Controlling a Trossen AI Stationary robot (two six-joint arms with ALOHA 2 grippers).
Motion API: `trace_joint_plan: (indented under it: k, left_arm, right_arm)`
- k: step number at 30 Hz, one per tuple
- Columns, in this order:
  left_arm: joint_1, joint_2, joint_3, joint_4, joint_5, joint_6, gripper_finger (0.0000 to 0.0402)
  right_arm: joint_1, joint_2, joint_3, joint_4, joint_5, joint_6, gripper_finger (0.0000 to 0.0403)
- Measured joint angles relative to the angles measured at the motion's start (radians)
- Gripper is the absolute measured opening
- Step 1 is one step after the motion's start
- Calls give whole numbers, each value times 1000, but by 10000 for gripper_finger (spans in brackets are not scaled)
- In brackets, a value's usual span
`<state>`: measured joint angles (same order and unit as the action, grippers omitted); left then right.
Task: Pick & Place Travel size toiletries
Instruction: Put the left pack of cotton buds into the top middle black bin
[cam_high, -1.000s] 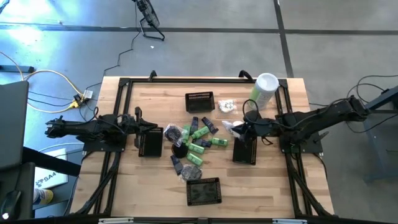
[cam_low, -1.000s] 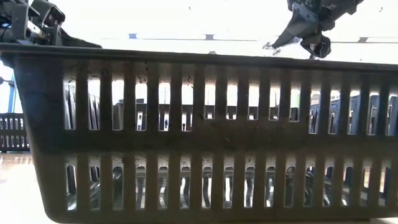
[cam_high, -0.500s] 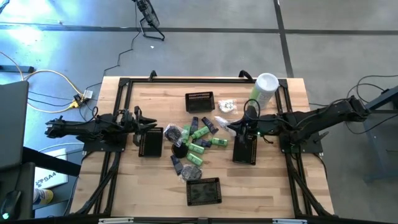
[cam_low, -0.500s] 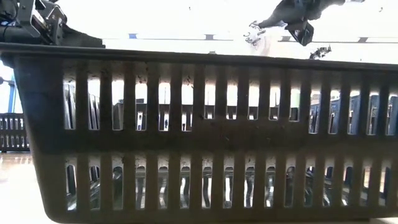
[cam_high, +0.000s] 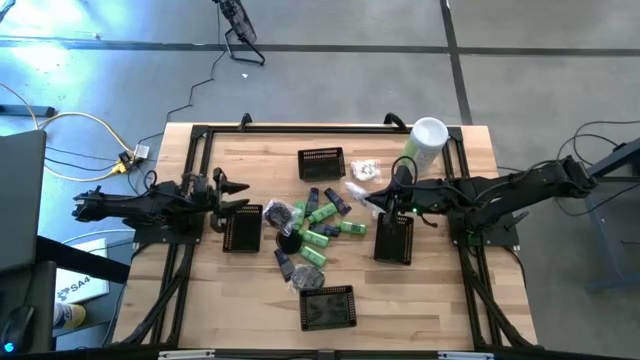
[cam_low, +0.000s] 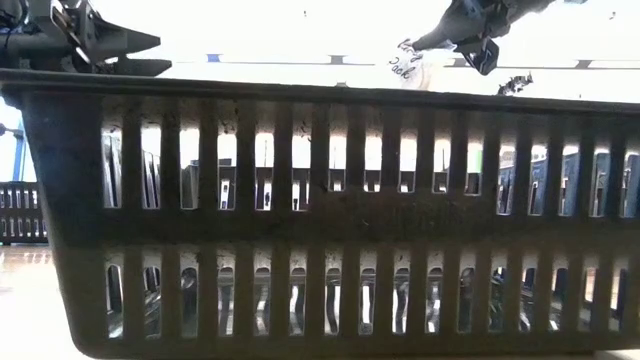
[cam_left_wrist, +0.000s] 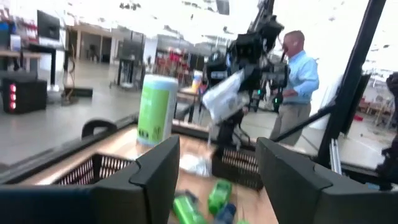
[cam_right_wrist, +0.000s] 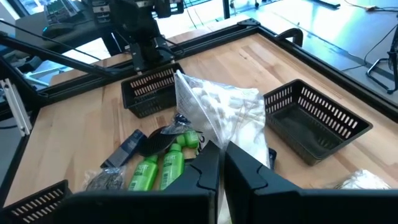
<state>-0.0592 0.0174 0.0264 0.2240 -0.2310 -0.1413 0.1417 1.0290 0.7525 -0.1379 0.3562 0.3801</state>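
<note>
Right gripper (cam_right_wrist: 219, 163) (raised) pinches white packet (cam_right_wrist: 219, 111).

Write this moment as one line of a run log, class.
left gripper: open, above left basket | right gripper: shut on white packet, lifted | green bottles: on table

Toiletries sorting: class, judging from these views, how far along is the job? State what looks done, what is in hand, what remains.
Done: little shows; the baskets' contents cannot be made out. In hand: the right end effector is shut on a white packet, lifted above the table; the left end effector is open above the left basket. Left: the green bottles and black tubes lie mid-table.
</note>
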Motion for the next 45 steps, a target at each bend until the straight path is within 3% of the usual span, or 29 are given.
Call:
trace_joint_plan:
  k: [7, 12, 30, 39, 45]
  left_arm:
    - [0, 3, 0, -6, -5, -23, 209]
    - [0, 65, 0, -1, -67, -71, 209]
    - [0, 507, 4, 392, -71, -47, 209]
    - [0, 712, 121, 385, -67, -8, 209]
    - [1, 833, 194, 386, -67, 63, 209]
  right_arm:
    - [0, 11, 0, -2, 0, -5, 4]
    - [0, 27, 0, 26, -1, -24, 4]
    - [-1, 77, 0, 174, -95, -97, 4]
    - [-1, 77, 0, 180, -99, -105, 4]
    - [-1, 77, 0, 180, -157, -123, 4]
